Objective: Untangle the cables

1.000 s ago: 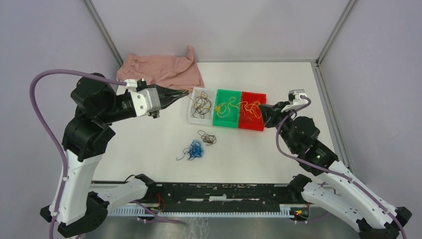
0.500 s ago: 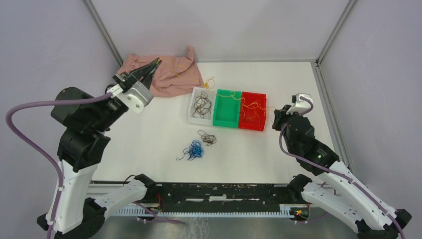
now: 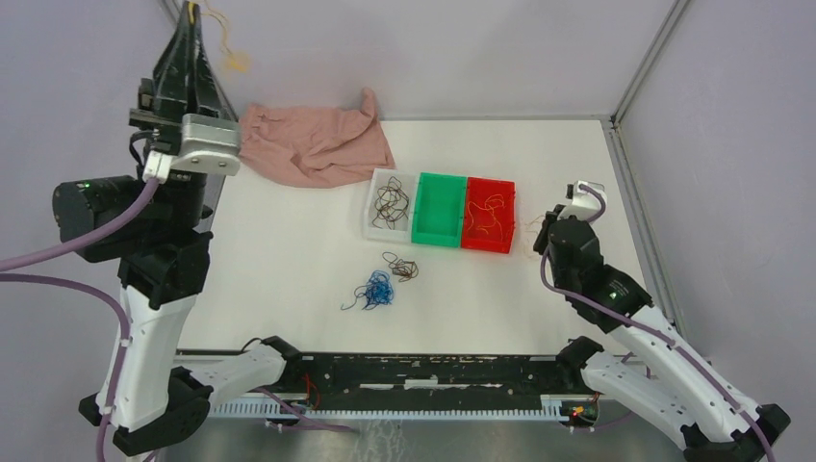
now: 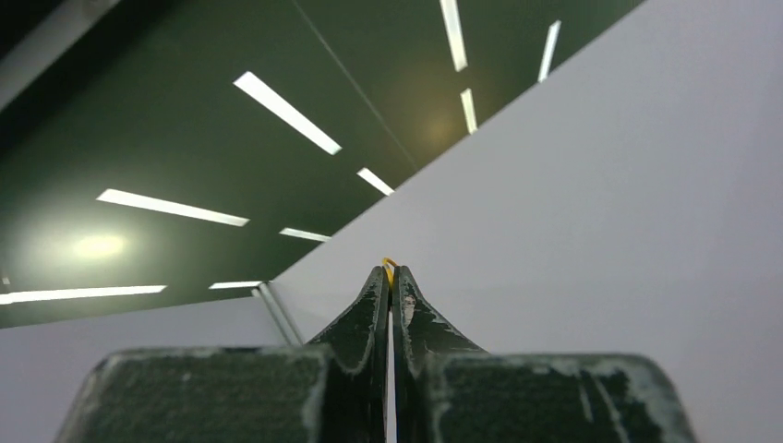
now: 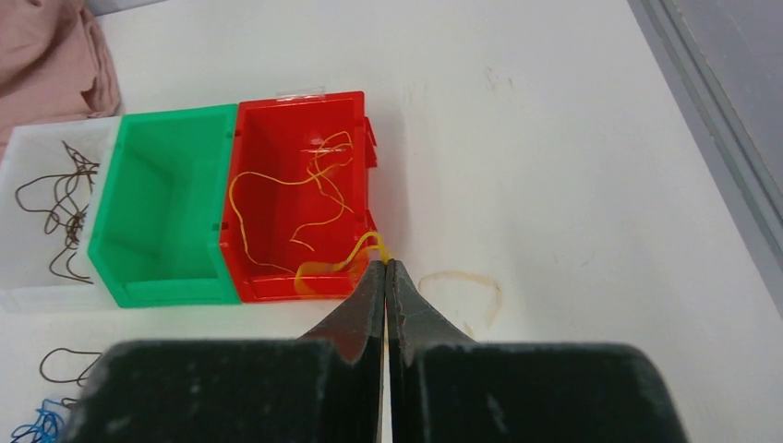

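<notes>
Left tool high at table's 11 o'clock, pinched shut on a yellow strand. Right tool clamped on a yellow loop at the red bin's 4 o'clock corner. Brown strands in white bin; blue bunch at its 6 o'clock.

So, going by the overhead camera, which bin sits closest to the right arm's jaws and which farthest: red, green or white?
1. Red bin, right end of the row, beside the jaws.
2. Green bin, middle.
3. White bin, left end.
</notes>
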`<state>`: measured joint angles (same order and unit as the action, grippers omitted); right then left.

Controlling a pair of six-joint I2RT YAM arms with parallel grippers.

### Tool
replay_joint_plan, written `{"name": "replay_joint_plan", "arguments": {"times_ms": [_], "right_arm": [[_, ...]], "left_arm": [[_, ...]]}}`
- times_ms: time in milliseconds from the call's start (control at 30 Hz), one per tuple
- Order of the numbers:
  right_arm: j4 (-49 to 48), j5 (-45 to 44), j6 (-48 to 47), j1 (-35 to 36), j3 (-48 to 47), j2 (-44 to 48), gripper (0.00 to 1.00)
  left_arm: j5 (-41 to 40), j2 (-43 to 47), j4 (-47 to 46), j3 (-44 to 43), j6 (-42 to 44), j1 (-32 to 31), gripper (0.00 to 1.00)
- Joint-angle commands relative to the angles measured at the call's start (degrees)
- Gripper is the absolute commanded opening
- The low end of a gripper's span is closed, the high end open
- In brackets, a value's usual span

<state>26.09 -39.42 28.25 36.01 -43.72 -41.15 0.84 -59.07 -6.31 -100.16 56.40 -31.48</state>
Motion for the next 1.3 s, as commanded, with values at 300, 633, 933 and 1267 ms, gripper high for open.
{"name": "replay_joint_plan", "arguments": {"times_ms": [300, 633, 933, 1267], "right_arm": [[-2.3, 5.2, -0.3, -2.8, -5.2, 1.4, 0.00], [-7.2, 7.5, -4.8, -3.3, -12.3, -6.8, 0.00], [-12.7, 9.3, -8.7, -6.2, -18.4, -18.8, 0.00], [-16.1, 13.5, -8.7, -11.1, -21.1, -32.1, 0.00]], "left_arm": [[6.1, 5.0, 11.4, 2.3, -5.5, 0.0, 0.03], [18.2, 10.7, 20.9, 11.5, -14.7, 0.0, 0.03], [26.0, 12.3, 26.6, 12.3, -17.2, 0.0, 0.03], [30.7, 11.9, 27.4, 12.2, -21.4, 0.0, 0.03]]}}
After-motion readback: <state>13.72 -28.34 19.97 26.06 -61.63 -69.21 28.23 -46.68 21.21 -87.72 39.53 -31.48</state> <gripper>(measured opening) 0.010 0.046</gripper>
